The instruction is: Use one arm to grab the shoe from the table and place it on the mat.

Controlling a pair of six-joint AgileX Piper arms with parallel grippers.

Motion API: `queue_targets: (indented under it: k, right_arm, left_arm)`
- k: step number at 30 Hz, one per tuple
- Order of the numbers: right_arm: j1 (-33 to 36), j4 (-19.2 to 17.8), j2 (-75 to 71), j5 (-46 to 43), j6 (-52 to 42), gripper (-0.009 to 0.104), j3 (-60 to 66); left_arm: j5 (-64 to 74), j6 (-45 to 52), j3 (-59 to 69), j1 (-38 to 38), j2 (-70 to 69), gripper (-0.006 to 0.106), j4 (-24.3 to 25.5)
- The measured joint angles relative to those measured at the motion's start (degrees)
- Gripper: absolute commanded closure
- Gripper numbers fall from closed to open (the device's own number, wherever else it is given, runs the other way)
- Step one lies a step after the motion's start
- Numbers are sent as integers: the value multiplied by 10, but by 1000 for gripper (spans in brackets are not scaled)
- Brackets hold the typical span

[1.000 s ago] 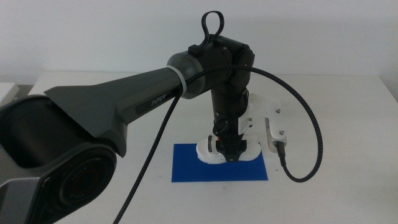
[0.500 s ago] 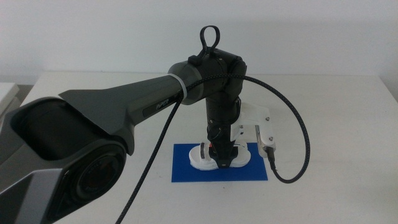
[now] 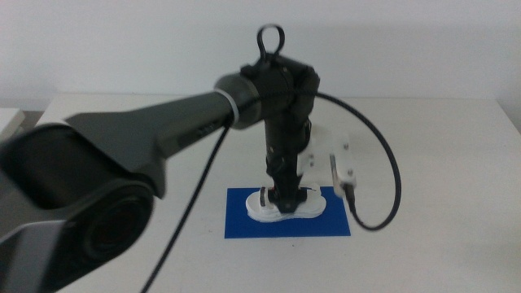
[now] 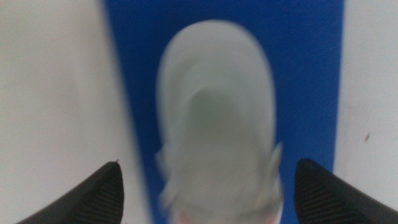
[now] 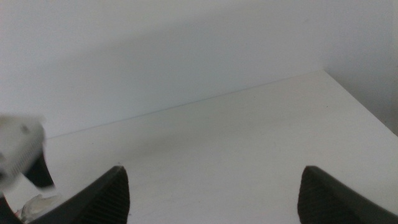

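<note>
You have the shoe (image 3: 281, 206) lying on the mat (image 3: 244, 224), which sits flat on the surface (image 3: 440, 163). Your left gripper (image 3: 285, 198) hangs right over the shoe with its jaws spread wide on either side of it. Your right gripper (image 5: 211, 199) waits off to the side, jaws also apart

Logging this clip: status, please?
Left gripper open over shoe. Shoe on mat. Right gripper open, waiting aside. Nothing in the way.
</note>
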Motion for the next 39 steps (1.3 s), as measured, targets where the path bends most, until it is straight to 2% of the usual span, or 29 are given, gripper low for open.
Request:
queue_targets:
  k: [3,5,7,10,12,17,21,25,34,35,37,39]
  right_arm:
    - [0,0,0,0,0,16,0]
    - [0,0,0,0,0,16,0]
    - [0,0,0,0,0,16,0]
    - [0,0,0,0,0,16,0]
    - [0,0,0,0,0,16,0]
    - [0,0,0,0,0,16,0]
    - [0,0,0,0,0,16,0]
    - [0,0,0,0,0,16,0]
    - [0,0,0,0,0,16,0]
    - [0,0,0,0,0,16,0]
    - [0,0,0,0,0,16,0]
    - [0,0,0,0,0,16,0]
  left_arm:
    - [-1,-29,0,4,-57,7,13]
    - [-3,-41,0,15,-111,7,-5]
    - [-6,-54,3,41,-170,7,-60]
    - [-8,-76,43,101,-264,7,-179]
    - [-8,-80,109,150,-329,7,-257]
    - [-106,-68,340,252,-500,7,-351]
    - [-271,-71,542,302,-660,7,-396]
    - [-423,-91,683,319,-804,7,-422]
    - [-633,-106,913,320,-1031,7,-447]
    - [-646,-135,934,320,-1047,7,-429]
    - [-659,-260,977,320,-1078,7,-319]
    - [-656,-448,1018,320,-1126,7,-167]
